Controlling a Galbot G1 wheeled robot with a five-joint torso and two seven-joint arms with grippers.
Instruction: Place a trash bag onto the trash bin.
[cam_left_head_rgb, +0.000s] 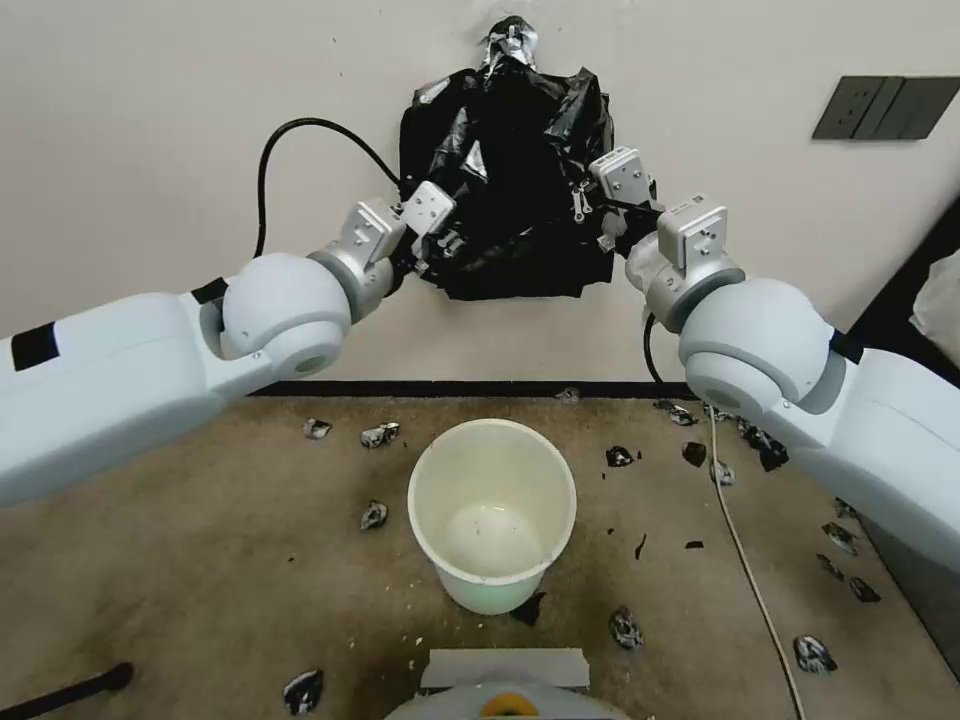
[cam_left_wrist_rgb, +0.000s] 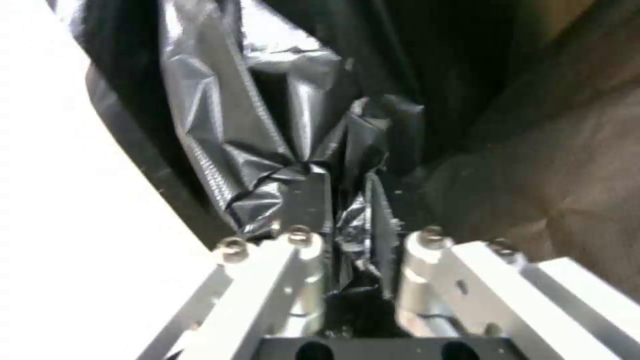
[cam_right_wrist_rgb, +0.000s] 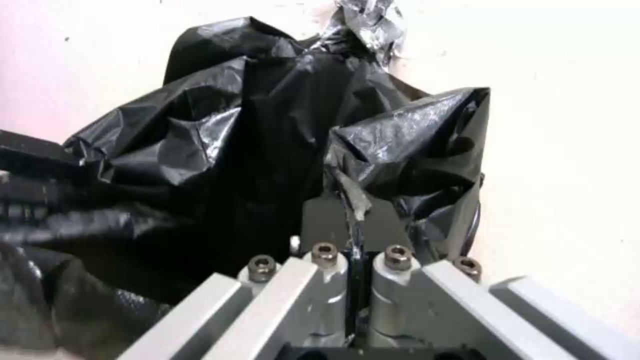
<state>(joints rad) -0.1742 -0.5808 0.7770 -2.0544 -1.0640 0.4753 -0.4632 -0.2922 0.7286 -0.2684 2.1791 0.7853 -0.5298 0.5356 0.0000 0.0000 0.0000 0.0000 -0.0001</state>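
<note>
A crinkled black trash bag (cam_left_head_rgb: 510, 190) hangs against the wall, still joined to a taped bunch (cam_left_head_rgb: 510, 42) above it. My left gripper (cam_left_head_rgb: 447, 243) is at the bag's lower left side; in the left wrist view its fingers (cam_left_wrist_rgb: 303, 200) are closing on a fold of the trash bag (cam_left_wrist_rgb: 267, 130). My right gripper (cam_left_head_rgb: 583, 205) is at the bag's right side; its pads (cam_right_wrist_rgb: 323, 217) are shut on a thin edge of the trash bag (cam_right_wrist_rgb: 267, 125). The cream-white trash bin (cam_left_head_rgb: 492, 510) stands upright and open on the floor below, between my arms.
Several small torn black scraps (cam_left_head_rgb: 380, 434) lie scattered on the brown floor around the bin. A white cable (cam_left_head_rgb: 745, 560) runs along the floor on the right. A dark wall plate (cam_left_head_rgb: 885, 107) sits at upper right. My base edge (cam_left_head_rgb: 505, 680) shows at the bottom.
</note>
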